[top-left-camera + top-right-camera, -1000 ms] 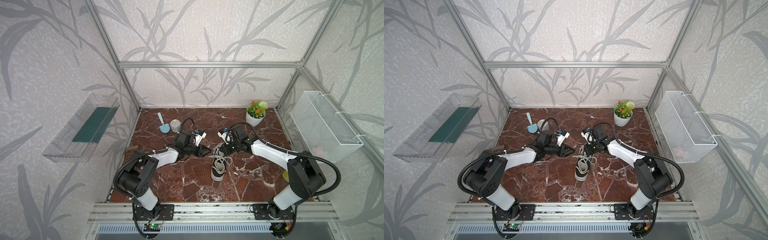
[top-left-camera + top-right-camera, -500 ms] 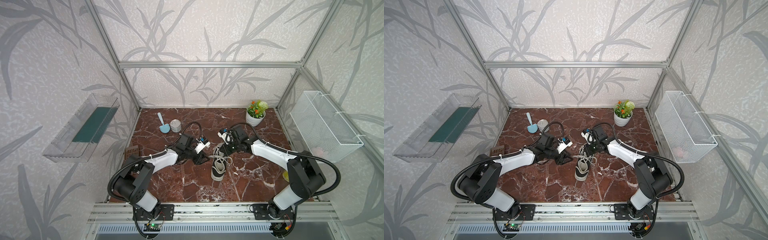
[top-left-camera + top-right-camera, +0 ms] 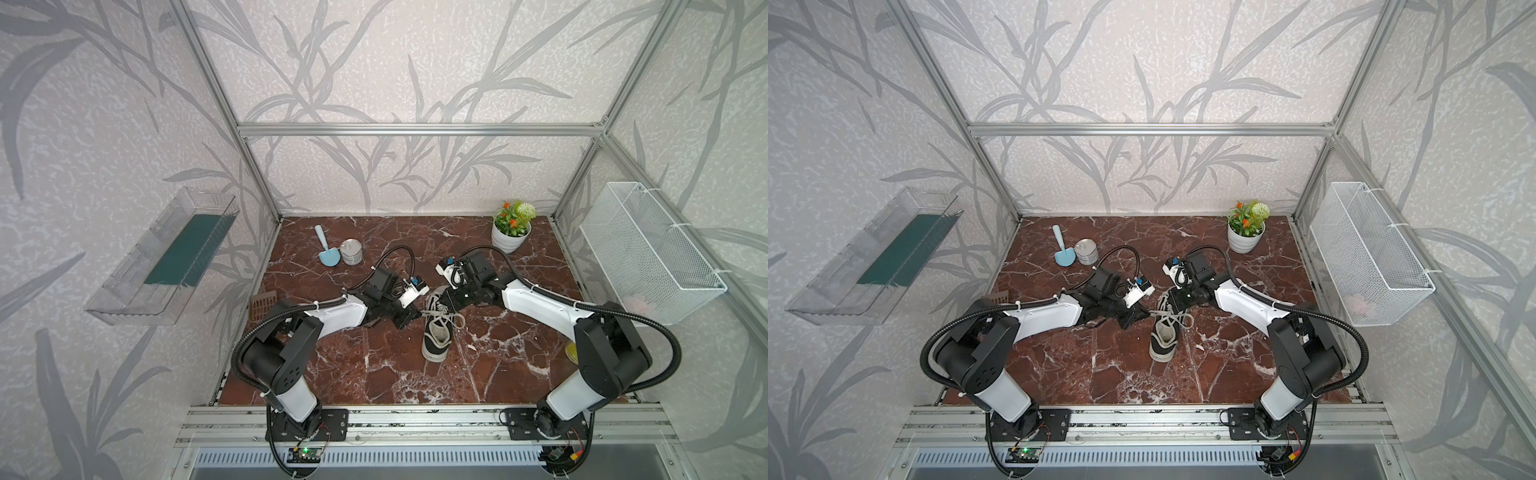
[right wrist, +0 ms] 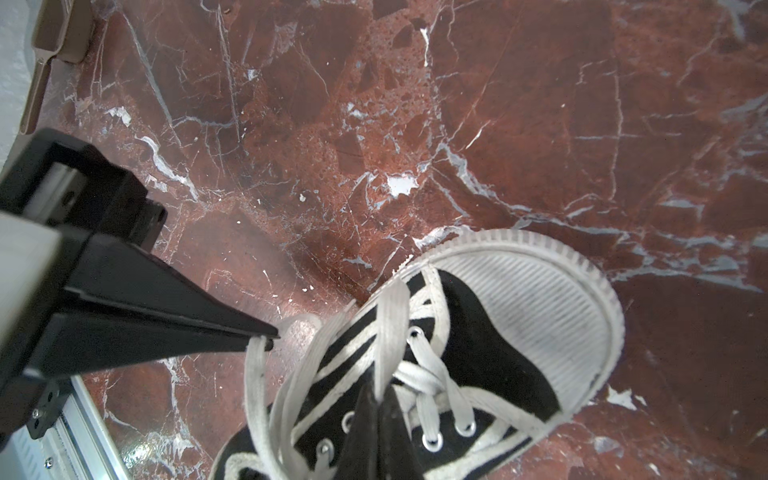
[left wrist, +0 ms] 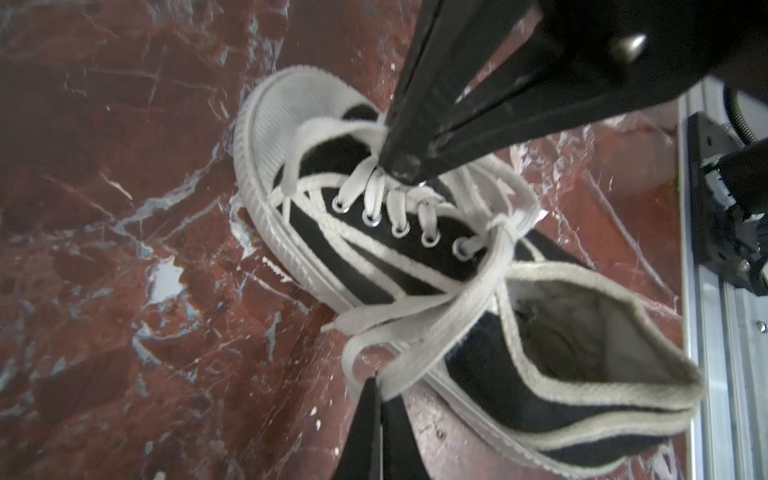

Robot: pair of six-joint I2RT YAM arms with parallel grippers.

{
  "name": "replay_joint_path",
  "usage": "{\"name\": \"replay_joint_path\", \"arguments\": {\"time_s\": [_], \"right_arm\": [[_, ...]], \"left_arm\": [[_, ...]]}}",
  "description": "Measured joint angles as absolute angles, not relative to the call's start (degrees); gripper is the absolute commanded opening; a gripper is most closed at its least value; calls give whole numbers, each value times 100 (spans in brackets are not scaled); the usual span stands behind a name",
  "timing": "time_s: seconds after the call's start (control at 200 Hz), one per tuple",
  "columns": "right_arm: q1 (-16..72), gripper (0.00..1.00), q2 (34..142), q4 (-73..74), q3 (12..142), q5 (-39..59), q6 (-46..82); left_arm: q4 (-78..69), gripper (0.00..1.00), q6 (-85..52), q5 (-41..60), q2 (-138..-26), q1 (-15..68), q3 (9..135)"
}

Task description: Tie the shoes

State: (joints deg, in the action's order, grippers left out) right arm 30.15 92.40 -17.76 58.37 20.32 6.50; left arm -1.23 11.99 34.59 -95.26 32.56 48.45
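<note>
- The sneaker [image 3: 437,328] lies near the middle of the bench [image 3: 332,374], toe towards the back wall, and its laces [image 5: 500,249] are not yet knotted into a bow.
- Your left pincer [image 4: 266,337] is pressed together on a lace loop just beside the shoe. Your right pincer [image 5: 401,166] is pressed together on a strand over the eyelets.
- Nothing pins the shoe down, so a hard pull would likely drag or tip it.
- The flat lace may slide out of the narrow tips, and the loop would then collapse.
- The two pincers work close together, so crossing them risks a knock.
- You have bare bench in front and to both sides. The tin can [image 3: 351,251], the blue scoop [image 3: 326,251] and the potted plant [image 3: 512,232] stand away from the shoe at the back.
</note>
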Motion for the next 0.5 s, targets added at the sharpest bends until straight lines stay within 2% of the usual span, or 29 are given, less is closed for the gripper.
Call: {"name": "replay_joint_path", "arguments": {"time_s": [0.5], "right_arm": [[2943, 0, 8571, -1809, 5218, 1487, 1011]], "left_arm": [[-14, 0, 1177, 3070, -9526, 3218, 5026]]}}
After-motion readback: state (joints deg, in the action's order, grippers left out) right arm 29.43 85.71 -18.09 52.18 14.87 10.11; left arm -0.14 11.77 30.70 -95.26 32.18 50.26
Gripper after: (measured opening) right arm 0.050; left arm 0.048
